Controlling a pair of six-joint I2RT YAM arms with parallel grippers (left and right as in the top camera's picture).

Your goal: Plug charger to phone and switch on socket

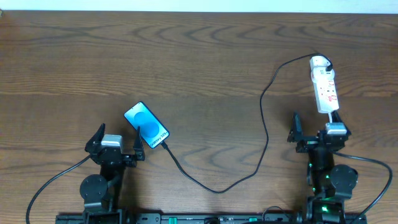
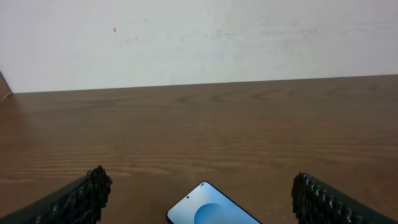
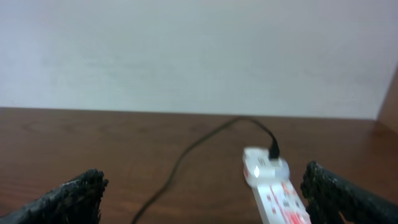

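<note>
Left hand gapes over wooden table; white wall behind.

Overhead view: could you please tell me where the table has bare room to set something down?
Bare: the far table left of the charger, and the middle between phone and charger. Crowded: around the socket by the right tool, and where the charger loops near the front.

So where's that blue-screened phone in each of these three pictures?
Overhead: phone lies left of centre, near the left gripper.
Left wrist: its top end shows at the bottom edge, between the fingers.
Right wrist: not in it.
Shared landmark: the brown wooden table.
</note>
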